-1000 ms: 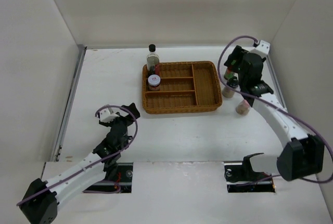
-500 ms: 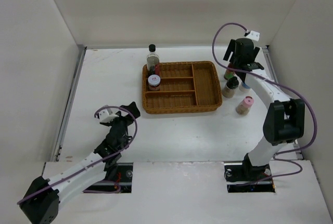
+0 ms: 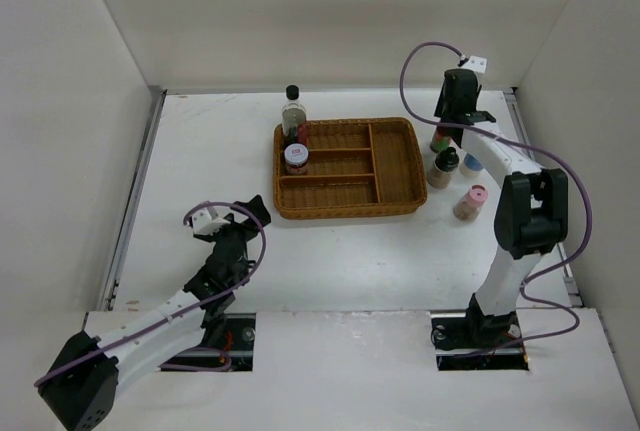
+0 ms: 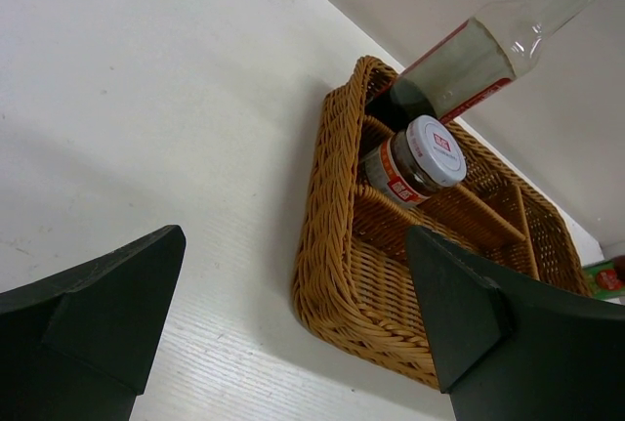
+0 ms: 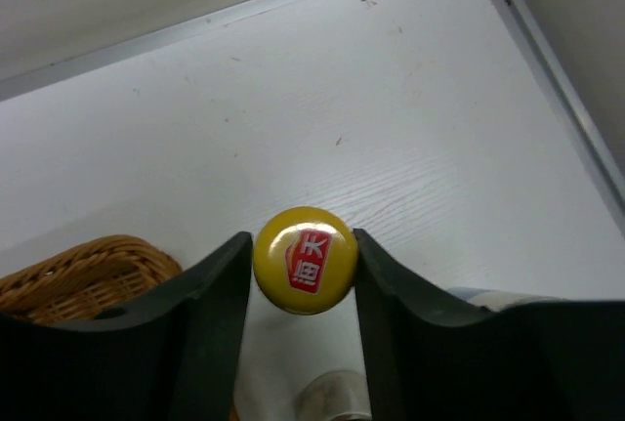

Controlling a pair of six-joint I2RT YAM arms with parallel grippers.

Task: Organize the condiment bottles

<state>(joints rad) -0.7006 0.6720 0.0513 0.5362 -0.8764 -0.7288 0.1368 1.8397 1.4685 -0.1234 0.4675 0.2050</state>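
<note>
Though hidden overhead, yellow cap (image 5: 304, 260) sits pinched.

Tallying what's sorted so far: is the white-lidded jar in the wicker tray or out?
In. The white-lidded jar stands inside the wicker tray at its left end, with wicker walls around it.

**Open Table on the Left, Crowded Strip on the Right**

Bare table (image 3: 200, 151) separates the left gripper (image 4: 295, 245), its fingers wide apart, from the wicker tray (image 3: 340, 213), and nothing blocks that approach. At the tray's far-left corner the tall clear bottle (image 3: 293, 109) and white-lidded jar (image 3: 296, 157) stand in the way. The other compartments are open from above. Right of the tray, the yellow-capped bottle (image 5: 304, 263), black-capped bottle (image 3: 445, 163), blue-capped bottle (image 3: 472, 162) and pink-capped shaker (image 3: 470, 199) crowd together. The right gripper (image 5: 304, 243) flanks the yellow cap with no visible gap; whether its fingers (image 5: 210, 323) press it is unclear.
</note>
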